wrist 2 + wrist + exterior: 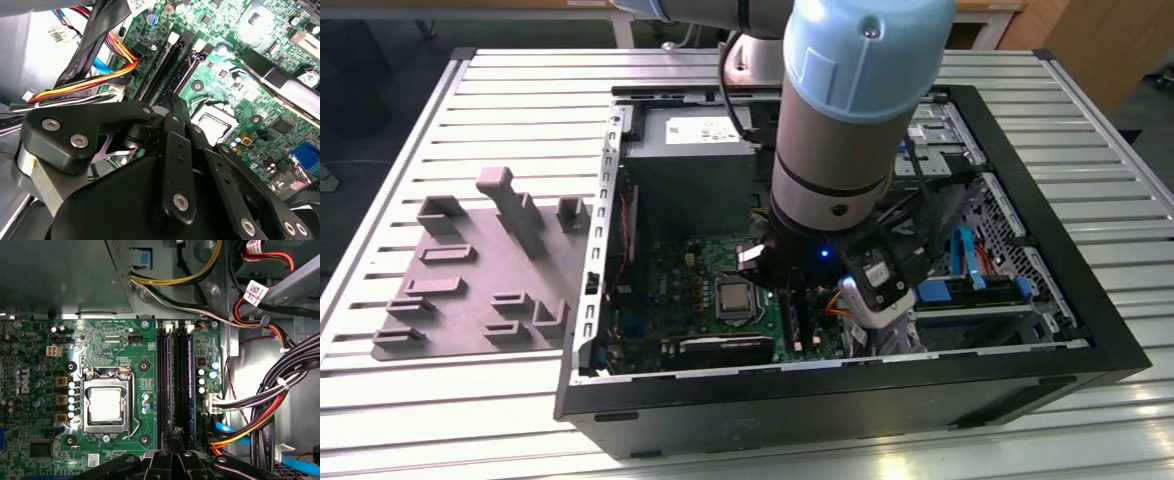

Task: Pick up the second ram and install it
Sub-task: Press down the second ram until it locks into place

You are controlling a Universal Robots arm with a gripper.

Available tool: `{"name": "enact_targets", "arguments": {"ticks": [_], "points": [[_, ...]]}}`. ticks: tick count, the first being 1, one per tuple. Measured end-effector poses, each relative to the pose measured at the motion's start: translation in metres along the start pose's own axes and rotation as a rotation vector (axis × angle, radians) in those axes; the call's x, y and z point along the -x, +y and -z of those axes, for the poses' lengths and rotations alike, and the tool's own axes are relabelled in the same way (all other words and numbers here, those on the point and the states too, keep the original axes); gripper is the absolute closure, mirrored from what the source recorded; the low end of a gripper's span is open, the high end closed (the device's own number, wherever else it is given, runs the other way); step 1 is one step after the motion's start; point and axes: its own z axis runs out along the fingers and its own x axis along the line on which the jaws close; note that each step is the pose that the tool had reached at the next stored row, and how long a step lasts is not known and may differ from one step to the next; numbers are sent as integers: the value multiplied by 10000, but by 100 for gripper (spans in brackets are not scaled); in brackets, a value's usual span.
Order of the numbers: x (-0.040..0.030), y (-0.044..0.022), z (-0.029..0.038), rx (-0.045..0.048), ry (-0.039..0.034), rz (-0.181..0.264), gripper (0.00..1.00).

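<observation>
The pincer (176,432) is lowered over the motherboard's memory slots (176,380) (gripper shut); seating step judged underway, calling for straight downward pressure.

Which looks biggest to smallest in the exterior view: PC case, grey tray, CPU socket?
1. PC case, largest by far.
2. Grey tray, on the table at the exterior view's left of the case.
3. CPU socket, a small square on the motherboard inside the case.
No close calls; the gaps are wide.
</observation>
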Motion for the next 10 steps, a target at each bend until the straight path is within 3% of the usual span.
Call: {"name": "enact_targets", "arguments": {"ticks": [10], "points": [[-1,-3,-25,3,8,46,89]]}}
